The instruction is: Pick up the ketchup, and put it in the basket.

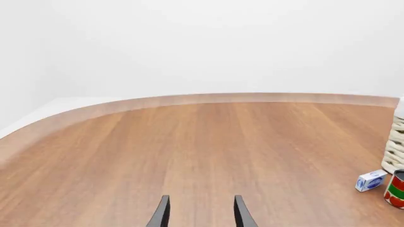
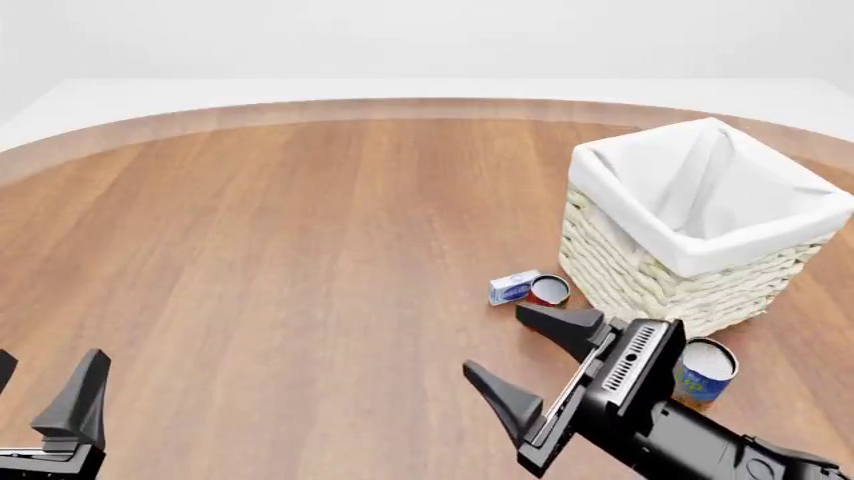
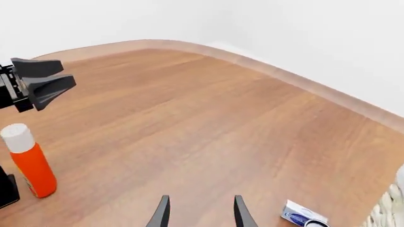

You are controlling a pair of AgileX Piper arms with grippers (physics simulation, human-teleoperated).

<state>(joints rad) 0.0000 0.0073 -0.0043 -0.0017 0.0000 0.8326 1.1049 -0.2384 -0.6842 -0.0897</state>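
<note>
Brown wooden surface (image 2: 294,250) carries the basket (image 2: 694,235) toward its right side. Right end effector (image 2: 537,362) hangs with fingers spread wide, gripping nothing. Left end effector (image 3: 39,81), also parted and bare, hovers near the upright ketchup (image 3: 28,160).

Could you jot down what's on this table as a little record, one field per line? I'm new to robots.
ketchup: orange-red bottle with white cap, upright; seen only in the right wrist view
basket: woven, white cloth liner, on the table's right side in the front view
tomato can: red, just in front of the basket
small box: white and blue, lying beside the tomato can
blue can: blue-and-yellow, near the right arm
left gripper: open, holds nothing
right gripper: open, holds nothing
table: brown wood
</note>
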